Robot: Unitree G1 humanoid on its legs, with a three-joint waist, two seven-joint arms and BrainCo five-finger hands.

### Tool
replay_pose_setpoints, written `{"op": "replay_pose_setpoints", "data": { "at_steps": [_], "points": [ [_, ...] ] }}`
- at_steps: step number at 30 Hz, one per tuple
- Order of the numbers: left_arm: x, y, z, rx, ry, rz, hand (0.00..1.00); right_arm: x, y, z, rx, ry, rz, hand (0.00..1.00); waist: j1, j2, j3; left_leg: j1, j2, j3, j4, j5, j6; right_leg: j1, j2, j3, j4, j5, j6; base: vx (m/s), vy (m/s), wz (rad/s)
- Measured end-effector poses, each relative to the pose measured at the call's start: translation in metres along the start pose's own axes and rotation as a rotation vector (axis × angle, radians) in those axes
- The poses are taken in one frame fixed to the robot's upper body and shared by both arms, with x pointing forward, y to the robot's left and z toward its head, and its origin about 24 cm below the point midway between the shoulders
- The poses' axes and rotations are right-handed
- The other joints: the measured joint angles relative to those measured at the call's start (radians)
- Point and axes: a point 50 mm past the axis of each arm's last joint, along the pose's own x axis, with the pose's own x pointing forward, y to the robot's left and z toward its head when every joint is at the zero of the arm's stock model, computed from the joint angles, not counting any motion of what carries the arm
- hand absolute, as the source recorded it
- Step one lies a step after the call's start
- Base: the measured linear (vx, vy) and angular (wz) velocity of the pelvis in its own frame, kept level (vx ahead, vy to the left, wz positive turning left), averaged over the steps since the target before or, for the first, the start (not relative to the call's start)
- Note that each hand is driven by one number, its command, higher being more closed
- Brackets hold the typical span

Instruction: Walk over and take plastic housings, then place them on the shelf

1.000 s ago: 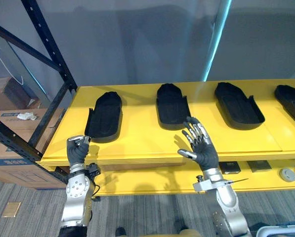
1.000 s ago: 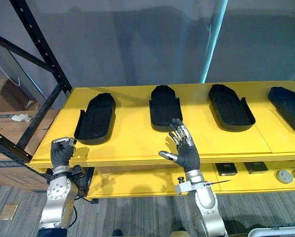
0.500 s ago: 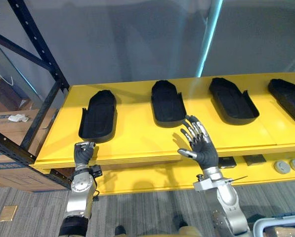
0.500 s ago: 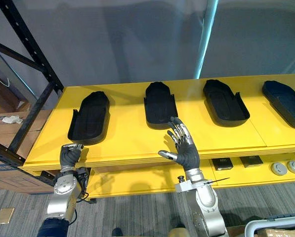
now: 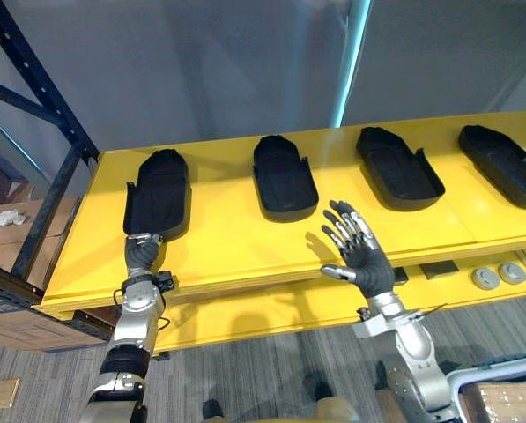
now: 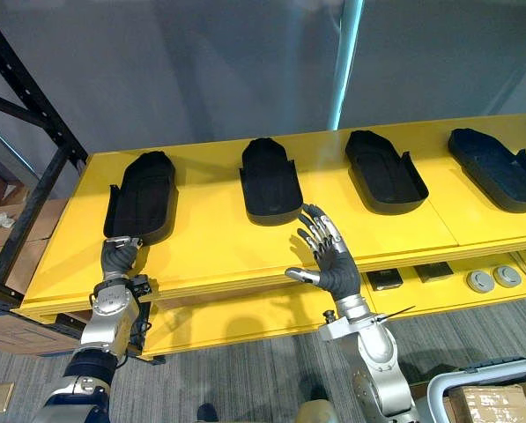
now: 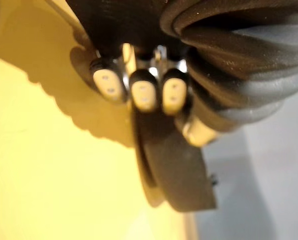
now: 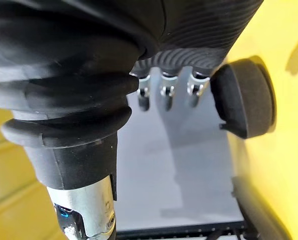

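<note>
Left hand point(image 5: 141, 254): fingers curled into a fist, knuckles against the near end of the leftmost housing point(image 5: 157, 189). Left wrist view: curled fingertips point(image 7: 144, 95) face the camera, the dark shell just past them. Cannot tell whether any finger pinches the rim.

Right hand point(image 5: 361, 261): open, fingers spread and straight, palm turned away from the head cameras. It is held above the front edge of the yellow shelf point(image 5: 227, 247) and holds nothing. It is near the second housing point(image 5: 283, 176) but apart from it.

Four black plastic housings lie in a row on the shelf, long axes running front to back and hollow sides up. The third housing point(image 5: 399, 167) and fourth housing point(image 5: 500, 163) sit to the right, well apart from both hands.

On the lower shelf level point(image 5: 271, 313) are two round grey discs point(image 5: 485, 279) and two small dark square parts point(image 5: 439, 269). A black rack upright point(image 5: 33, 79) stands at the left.
</note>
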Motion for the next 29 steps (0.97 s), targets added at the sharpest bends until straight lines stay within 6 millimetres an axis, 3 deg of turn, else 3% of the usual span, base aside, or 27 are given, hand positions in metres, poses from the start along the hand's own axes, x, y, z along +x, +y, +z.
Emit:
{"op": "replay_pose_setpoints", "data": {
  "at_steps": [12,15,17,19,22,23,25,28,29],
  "points": [
    [0.001,0.008,0.002,-0.022,-0.033,0.015,1.0,0.003,0.001,0.002,0.0,-0.012,0.009,0.0,-0.021,-0.004,0.003,0.004,-0.001,0.005,0.0,0.0,0.0,-0.001,0.0,0.011,0.002,0.001,0.002,0.0,-0.001,-0.01],
    [-0.031,-0.007,0.022,-0.151,-0.184,-0.016,1.0,0.001,0.003,0.0,0.021,-0.02,-0.01,0.0,-0.019,-0.002,0.003,0.002,-0.003,-0.007,0.0,0.0,0.0,0.002,0.0,0.003,0.003,0.001,0.002,0.02,-0.01,0.08],
    [-0.064,-0.013,0.041,-0.237,-0.302,0.004,1.0,-0.001,0.006,-0.001,0.044,-0.033,-0.034,0.0,-0.016,0.0,0.004,-0.006,-0.003,-0.029,0.001,0.0,0.0,0.012,-0.001,-0.024,0.004,-0.004,0.001,0.03,-0.025,0.35],
    [-0.085,-0.008,0.05,-0.272,-0.359,0.038,1.0,-0.003,0.007,-0.001,0.059,-0.036,-0.061,0.0,-0.008,0.006,0.004,-0.008,-0.003,-0.058,0.001,0.001,0.0,0.032,-0.002,-0.054,0.004,-0.013,0.002,0.01,-0.022,0.42],
    [-0.109,0.008,0.058,-0.265,-0.436,0.119,1.0,-0.004,0.01,-0.002,0.065,-0.037,-0.082,0.0,0.031,0.018,0.001,-0.013,-0.005,-0.101,0.0,0.0,-0.001,0.058,-0.005,-0.099,0.005,-0.033,0.0,-0.01,-0.023,0.43],
    [-0.114,0.015,0.055,-0.27,-0.432,0.156,0.0,-0.005,0.011,-0.002,0.069,-0.032,-0.084,0.0,0.049,0.024,0.0,-0.014,-0.006,-0.123,0.0,0.001,-0.001,0.071,-0.005,-0.122,0.006,-0.043,0.0,-0.02,-0.028,0.44],
    [-0.118,0.027,0.048,-0.279,-0.406,0.228,0.0,-0.004,0.014,-0.003,0.062,-0.03,-0.083,0.0,0.064,0.031,-0.005,-0.022,-0.006,-0.141,0.0,-0.001,-0.001,0.071,-0.005,-0.141,0.006,-0.057,-0.005,-0.02,-0.028,0.4],
    [-0.127,0.05,0.021,-0.235,-0.292,0.416,0.0,-0.004,0.015,-0.004,0.053,-0.029,-0.109,0.0,0.081,0.035,-0.012,-0.052,-0.007,-0.179,0.0,0.008,-0.002,0.07,-0.003,-0.179,0.002,-0.06,-0.009,0.01,-0.03,0.34],
    [-0.129,0.06,0.0,-0.196,-0.192,0.491,0.0,-0.004,0.013,-0.007,0.05,-0.018,-0.129,0.0,0.091,0.034,-0.014,-0.052,-0.006,-0.181,0.0,0.012,-0.005,0.071,-0.002,-0.181,0.002,-0.059,-0.009,0.02,-0.015,0.05]
  ]
}}
